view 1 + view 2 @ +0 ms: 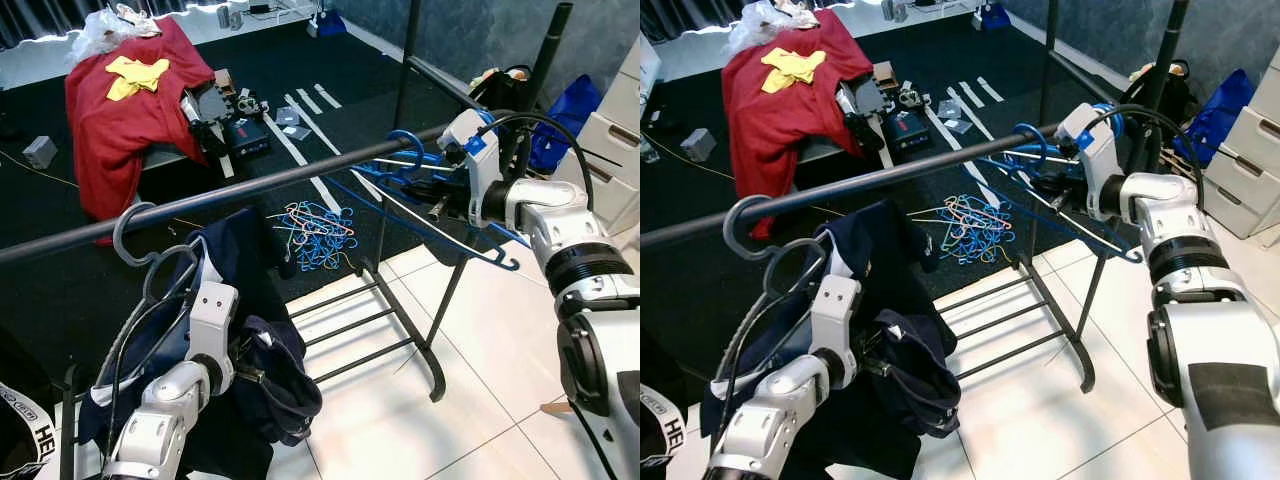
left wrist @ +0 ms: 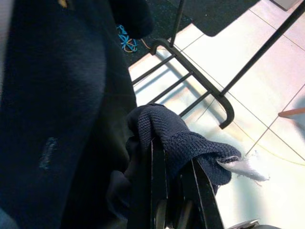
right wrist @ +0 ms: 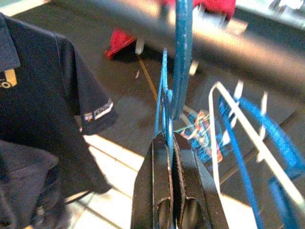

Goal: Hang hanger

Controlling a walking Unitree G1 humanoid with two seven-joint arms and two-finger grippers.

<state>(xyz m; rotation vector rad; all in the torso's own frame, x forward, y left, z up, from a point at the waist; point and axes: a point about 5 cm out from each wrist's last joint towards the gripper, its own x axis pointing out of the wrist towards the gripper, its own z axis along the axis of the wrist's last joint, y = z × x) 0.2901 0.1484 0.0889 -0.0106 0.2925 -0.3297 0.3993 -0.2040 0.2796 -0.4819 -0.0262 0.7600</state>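
A dark rail (image 1: 250, 188) of a clothes rack runs across the scene. My right gripper (image 3: 170, 139) is shut on the neck of a blue hanger (image 1: 452, 228). The hanger's hook (image 3: 183, 57) curls up against the rail near its right end. Other blue and white hangers (image 3: 238, 138) hang close beside it. Lower left, my left gripper (image 2: 174, 160) is shut on a fold of a navy garment (image 1: 285, 385). The garment hangs from a grey hanger (image 1: 135, 240) on the rail.
A heap of coloured hangers (image 1: 315, 232) lies on the dark carpet behind the rack. The rack's foot bars (image 1: 400, 340) stand on white tiles. A red cloth (image 1: 125, 110) covers a table at the back left. White drawers (image 1: 615, 140) and a blue bag (image 1: 565, 115) stand at right.
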